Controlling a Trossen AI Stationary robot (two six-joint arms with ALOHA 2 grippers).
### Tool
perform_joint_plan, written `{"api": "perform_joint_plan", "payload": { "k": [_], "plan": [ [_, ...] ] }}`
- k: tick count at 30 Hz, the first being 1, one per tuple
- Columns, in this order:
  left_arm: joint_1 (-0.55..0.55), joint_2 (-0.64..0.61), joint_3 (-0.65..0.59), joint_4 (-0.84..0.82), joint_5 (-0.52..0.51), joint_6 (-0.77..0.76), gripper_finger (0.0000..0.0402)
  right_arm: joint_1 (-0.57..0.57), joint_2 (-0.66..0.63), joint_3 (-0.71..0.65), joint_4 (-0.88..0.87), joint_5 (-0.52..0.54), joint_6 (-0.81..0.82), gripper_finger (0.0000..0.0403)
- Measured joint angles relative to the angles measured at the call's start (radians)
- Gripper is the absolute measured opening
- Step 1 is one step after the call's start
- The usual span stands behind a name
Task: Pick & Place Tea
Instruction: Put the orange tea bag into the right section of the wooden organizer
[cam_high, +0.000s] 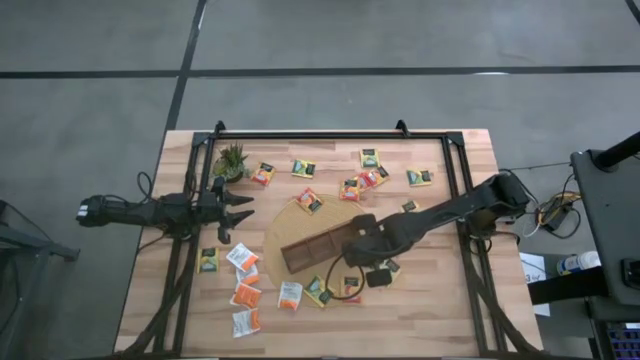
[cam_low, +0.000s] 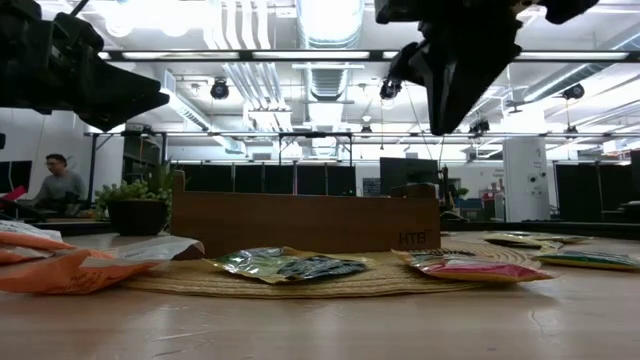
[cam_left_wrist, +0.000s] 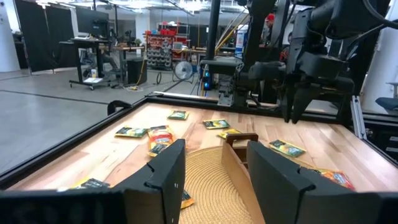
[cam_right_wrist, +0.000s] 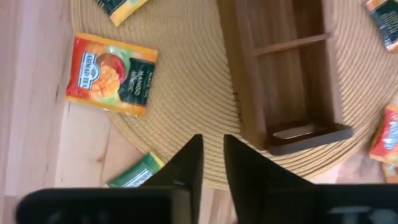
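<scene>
**Right gripper over the divided tray, sachets spread across the table**

While the left gripper (cam_high: 238, 208) waits at the left side of the light wooden table (cam_high: 440, 310), its dark fingers (cam_left_wrist: 165, 180) partly open and holding nothing, the right gripper (cam_high: 352, 232) hangs above the brown wooden divided tray (cam_high: 312, 250). The right fingers (cam_right_wrist: 186, 168) stand a narrow gap apart, and nothing shows between them. The tray lies on a round woven straw mat (cam_high: 285, 228) near the table's middle; the two compartments seen from the right wrist look bare.

The small flat square tea-bag sachets (cam_high: 302, 168) lie scattered, all outside the tray. One orange-and-dark-green mango sachet (cam_right_wrist: 111, 74) rests on the mat beside the tray. Several orange and yellow ones sit in a loose row along the far edge, a white-and-orange cluster (cam_high: 245, 290) lies at the near left, and a few more lie just in front of the tray. A small green potted plant (cam_high: 231, 160) stands at the far left corner, near the left gripper.

A person (cam_low: 58, 185) sits in the room beyond the table.
</scene>
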Motion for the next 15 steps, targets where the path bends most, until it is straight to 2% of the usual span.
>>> {"api": "perform_joint_plan", "payload": {
  "k": [6, 15],
  "plan": [
    [0.000, 0.000, 0.000, 0.000, 0.000, 0.000, 0.0165, 0.008, 0.034, -0.006, 0.019, -0.018, 0.053, 0.0138],
    [0.000, 0.000, 0.000, 0.000, 0.000, 0.000, 0.0165, 0.033, 0.129, -0.008, 0.128, -0.152, 0.106, 0.0208]
  ]
}}
